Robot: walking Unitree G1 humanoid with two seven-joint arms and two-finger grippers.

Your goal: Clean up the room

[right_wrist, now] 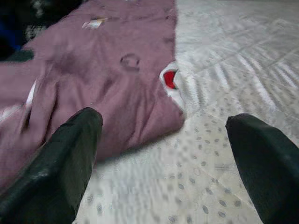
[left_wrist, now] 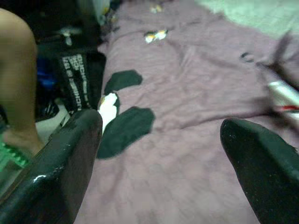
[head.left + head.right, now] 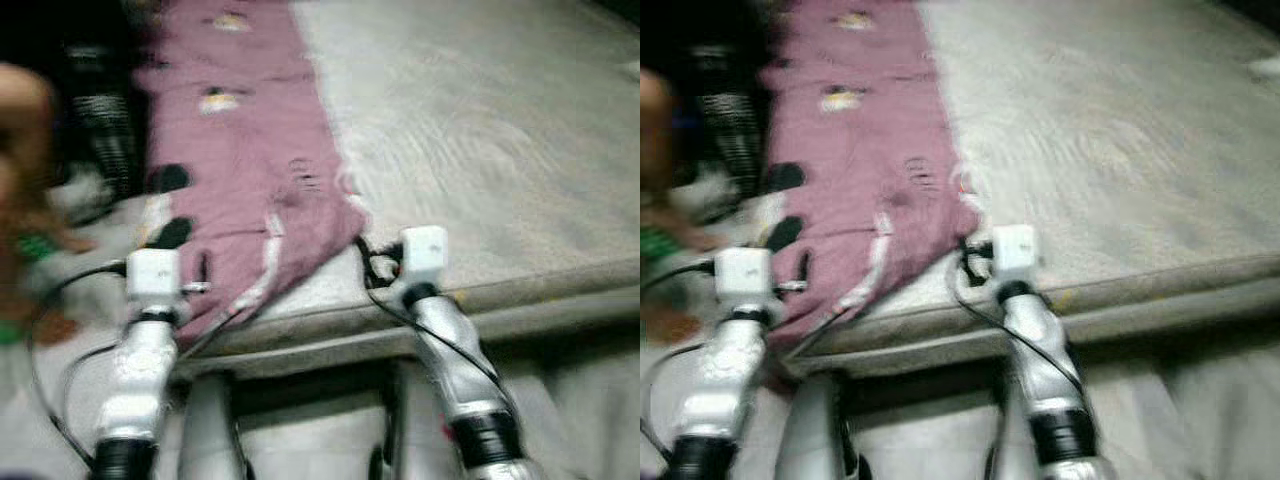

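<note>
- A mauve blanket (image 3: 250,150) lay on the left part of the bed (image 3: 480,130), running lengthwise away from the robot, its near end sagging over the front edge.
- The left gripper (image 2: 159,140) hovered over that near end, fingers (image 2: 60,158) spread wide — nothing between them.
- The right gripper (image 1: 163,154) was also wide and empty, over the pale sheet just beside the blanket's right corner (image 1: 173,112).
- The cloth lay ahead of both grippers; the left was nearer its bulk, the right nearer the corner — probably the first hold.
- A person's leg (image 2: 16,84) stood left of the bed.
</note>
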